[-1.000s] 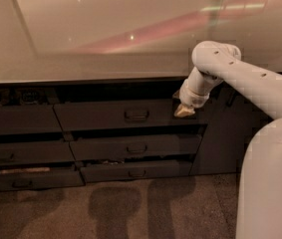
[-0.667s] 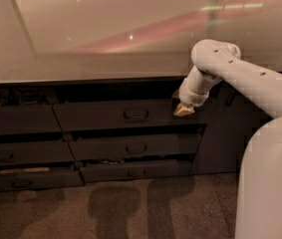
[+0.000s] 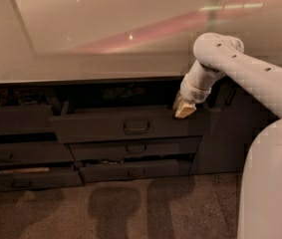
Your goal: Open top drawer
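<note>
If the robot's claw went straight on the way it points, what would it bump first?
Probably the top drawer: the claw points down at the right end of its front's upper edge, though depth is unclear.

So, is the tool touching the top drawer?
Cannot tell. In the camera view the tool sits at the upper right edge of the top drawer, but contact is unclear.

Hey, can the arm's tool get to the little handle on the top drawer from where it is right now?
Probably yes. The tool sits at the top drawer, by its upper right edge; the handle lies left and lower on its front, with nothing between.
</note>
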`<state>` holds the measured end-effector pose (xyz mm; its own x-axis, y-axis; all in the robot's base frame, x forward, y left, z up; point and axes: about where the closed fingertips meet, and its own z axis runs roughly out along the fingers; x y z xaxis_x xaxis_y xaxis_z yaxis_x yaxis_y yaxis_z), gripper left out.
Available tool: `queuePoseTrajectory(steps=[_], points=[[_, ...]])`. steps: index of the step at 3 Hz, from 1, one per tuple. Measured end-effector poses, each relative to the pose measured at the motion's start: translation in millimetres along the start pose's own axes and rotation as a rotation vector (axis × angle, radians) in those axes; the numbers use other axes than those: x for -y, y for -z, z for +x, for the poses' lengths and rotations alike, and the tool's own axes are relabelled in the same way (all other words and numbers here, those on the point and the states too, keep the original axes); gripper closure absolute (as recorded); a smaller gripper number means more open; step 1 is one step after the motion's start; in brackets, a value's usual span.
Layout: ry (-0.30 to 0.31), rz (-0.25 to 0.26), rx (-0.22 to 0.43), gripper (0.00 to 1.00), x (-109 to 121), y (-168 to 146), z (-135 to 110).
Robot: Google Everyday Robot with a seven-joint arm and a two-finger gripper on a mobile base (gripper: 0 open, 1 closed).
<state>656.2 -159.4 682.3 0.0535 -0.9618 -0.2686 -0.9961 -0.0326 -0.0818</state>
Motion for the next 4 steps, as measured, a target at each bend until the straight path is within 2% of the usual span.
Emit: queuePoseTrajectory(steps=[4], points=[[0.009, -0.009, 0.003, 1.00, -11, -2, -1]])
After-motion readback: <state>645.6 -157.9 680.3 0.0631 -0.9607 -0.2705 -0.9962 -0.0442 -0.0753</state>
